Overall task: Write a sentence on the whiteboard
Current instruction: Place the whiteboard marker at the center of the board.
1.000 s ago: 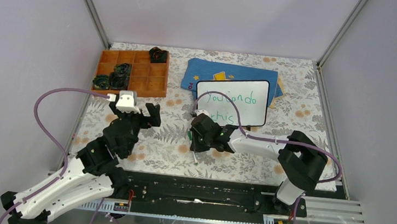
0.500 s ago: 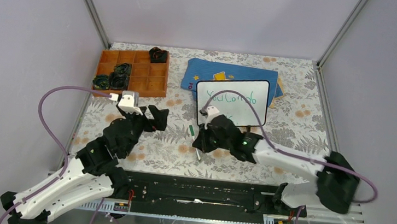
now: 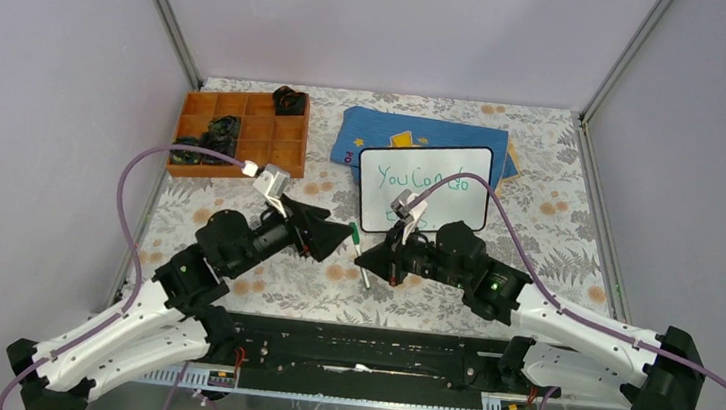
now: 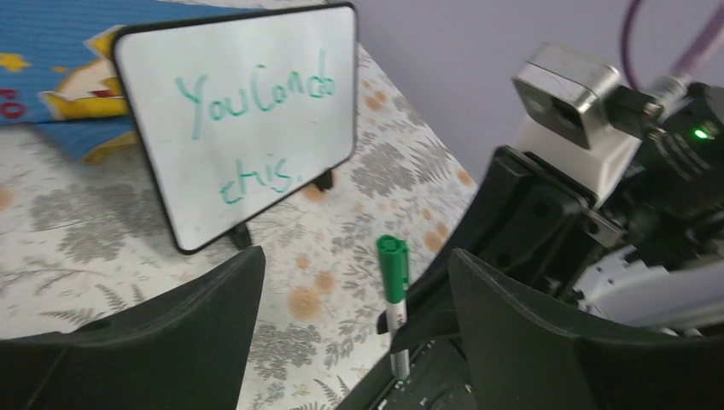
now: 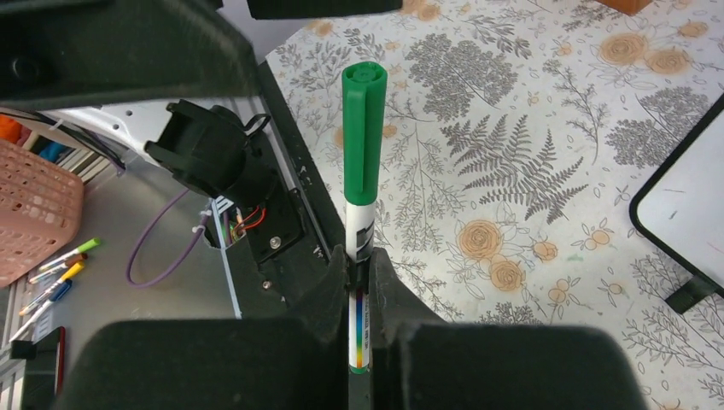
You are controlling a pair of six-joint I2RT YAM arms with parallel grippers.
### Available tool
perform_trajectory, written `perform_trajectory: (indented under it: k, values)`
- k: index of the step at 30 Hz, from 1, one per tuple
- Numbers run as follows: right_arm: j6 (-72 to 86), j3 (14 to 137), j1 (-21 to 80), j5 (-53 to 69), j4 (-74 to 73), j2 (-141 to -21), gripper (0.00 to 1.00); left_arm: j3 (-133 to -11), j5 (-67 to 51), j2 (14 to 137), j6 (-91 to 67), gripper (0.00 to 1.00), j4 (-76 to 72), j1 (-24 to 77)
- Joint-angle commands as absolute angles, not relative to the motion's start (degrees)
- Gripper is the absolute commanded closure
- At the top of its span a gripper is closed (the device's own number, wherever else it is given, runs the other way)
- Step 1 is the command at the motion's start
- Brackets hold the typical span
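1. Whiteboard (image 3: 424, 185) work looks finished. Starting at the left, the left gripper (image 3: 344, 237) has swung right across the table toward the middle. Its fingers (image 4: 504, 333) stand wide apart and hold nothing, framing the marker (image 5: 363, 137) without gripping it.
2. The marker is capped in green and stands nearly upright. The right gripper (image 5: 359, 265) has its fingers closed tight on the lower barrel. The barrel print is too small to read.
3. The right gripper hung low in front of the board's near left corner 1 second ago. It has now lifted well above the table, offering the marker. This looks like a handover or putting away, not more writing.
4. The whiteboard stands propped at the far middle, in front of a blue cloth (image 3: 416, 130). The sentence (image 4: 260, 96) reads "You can do" above "this." in green, 2 lines. No brand is legible.
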State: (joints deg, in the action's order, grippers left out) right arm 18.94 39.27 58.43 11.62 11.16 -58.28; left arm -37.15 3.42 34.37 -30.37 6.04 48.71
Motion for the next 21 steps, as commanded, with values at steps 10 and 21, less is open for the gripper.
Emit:
perform_trajectory:
  k: [10, 21]
  values:
    - [18.2, 39.1, 58.2, 15.3, 16.8, -55.7, 1.0, -37.7, -9.0, 39.4, -33.0, 0.52, -3.7, 48.9]
    - [18.9, 37.9, 58.2, 12.1, 17.8, -54.7, 1.0, -36.1, -10.9, 40.2, -34.0, 0.89, -4.5, 48.9]
